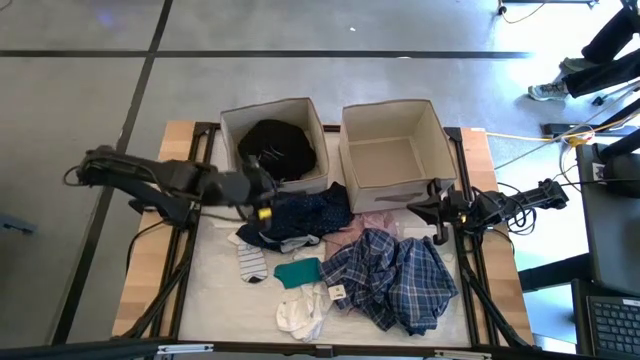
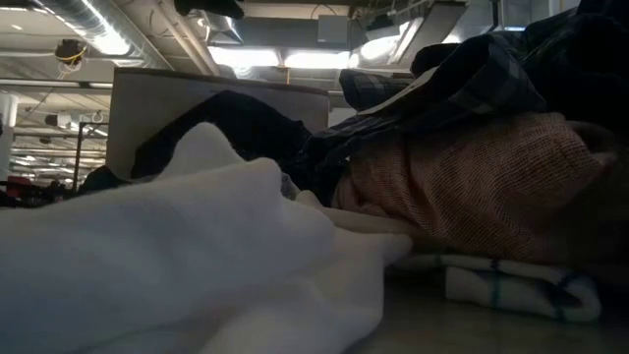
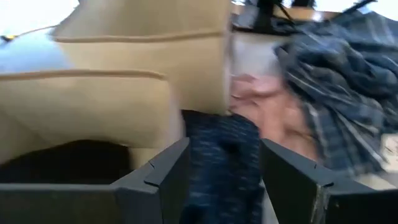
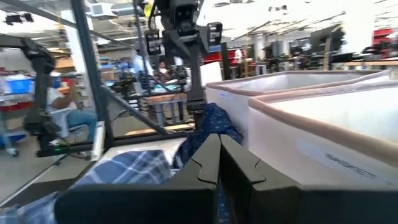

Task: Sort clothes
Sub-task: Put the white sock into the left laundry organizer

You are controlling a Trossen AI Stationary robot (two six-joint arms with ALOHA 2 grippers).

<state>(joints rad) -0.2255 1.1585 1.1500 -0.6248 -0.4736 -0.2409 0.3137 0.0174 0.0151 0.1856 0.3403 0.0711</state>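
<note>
My left gripper (image 1: 265, 208) (image 3: 224, 149) is part open above a navy garment (image 1: 305, 215) in front of the left beige box (image 1: 235, 125). A black garment (image 1: 275, 148) lies in that box. The right beige box (image 1: 390, 150) holds nothing that shows. On the table lie a blue-plaid shirt (image 1: 395, 280), a dusty-pink piece (image 1: 365, 225), a striped sock (image 1: 250, 262), a teal item (image 1: 298, 272) and a white piece (image 1: 303, 312). My right gripper (image 1: 432, 212) (image 4: 219, 146) is shut and empty at the right box's near right corner. My left gripper holds nothing between its two parted fingers; the navy garment (image 3: 222, 171) shows beyond the gap. It comes from the table's left, slanting down. The garment lies below the gripper in the right wrist view (image 4: 211, 127), its lower part resting on the other clothes.
The two boxes stand side by side at the table's far edge. The low view is filled by the white cloth (image 2: 177, 256), the pink piece (image 2: 462, 187) and a sock (image 2: 511, 280). A person's legs (image 1: 600, 60) show beyond the far right corner, another person (image 4: 59, 106) in the room behind.
</note>
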